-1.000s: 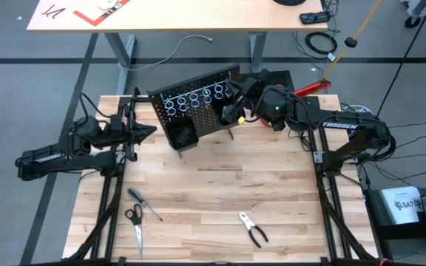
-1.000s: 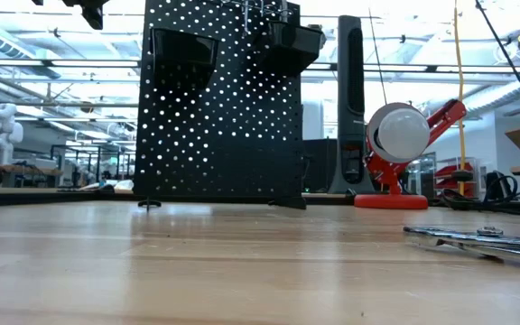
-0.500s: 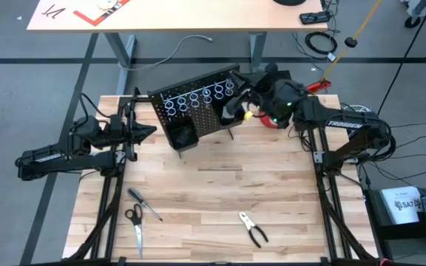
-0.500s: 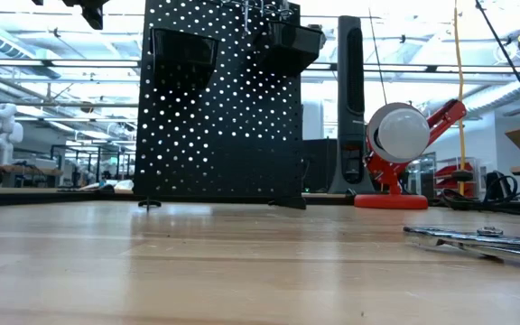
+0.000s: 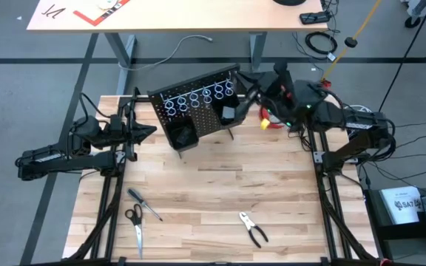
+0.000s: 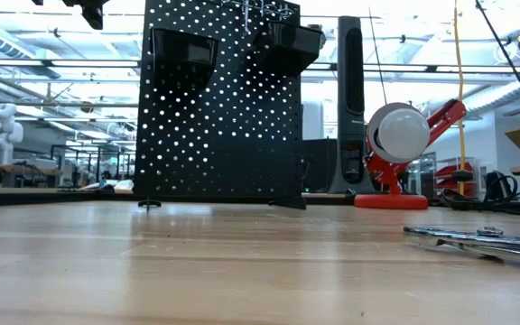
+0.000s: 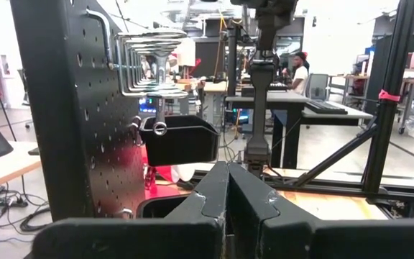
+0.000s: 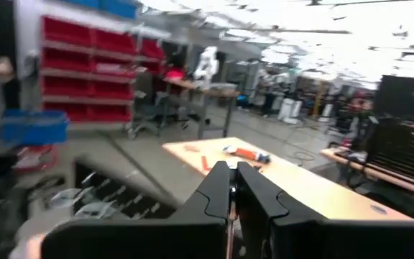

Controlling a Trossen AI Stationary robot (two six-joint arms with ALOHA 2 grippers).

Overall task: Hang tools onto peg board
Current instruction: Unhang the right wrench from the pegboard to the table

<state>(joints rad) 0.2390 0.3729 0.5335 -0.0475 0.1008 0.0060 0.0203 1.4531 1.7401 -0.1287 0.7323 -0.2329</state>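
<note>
The black peg board [image 5: 198,107] stands on its feet at the table's far middle, with a row of silver rings [image 7: 153,65] and black bins [image 7: 182,140]. A slim silver tool [image 7: 160,108] hangs through one ring. A screwdriver [image 5: 145,204], scissors [image 5: 134,222] and pliers [image 5: 253,227] lie flat near the table's front edge. My right gripper [image 5: 251,92] is shut and empty, raised beside the board's right end. My left gripper [image 5: 148,130] waits shut and empty at the board's left end.
A red-and-white lamp [image 6: 404,144] stands beside the board's right end, under my right arm. A flat black slotted panel [image 6: 350,99] rises next to it. The wooden table [image 5: 213,185] lies bare between the board and the tools.
My right gripper has risen and drawn back from the board's right bin toward the table's far right corner, staying shut. The red lamp below the arm now shows more. The board and the tools have kept still.
</note>
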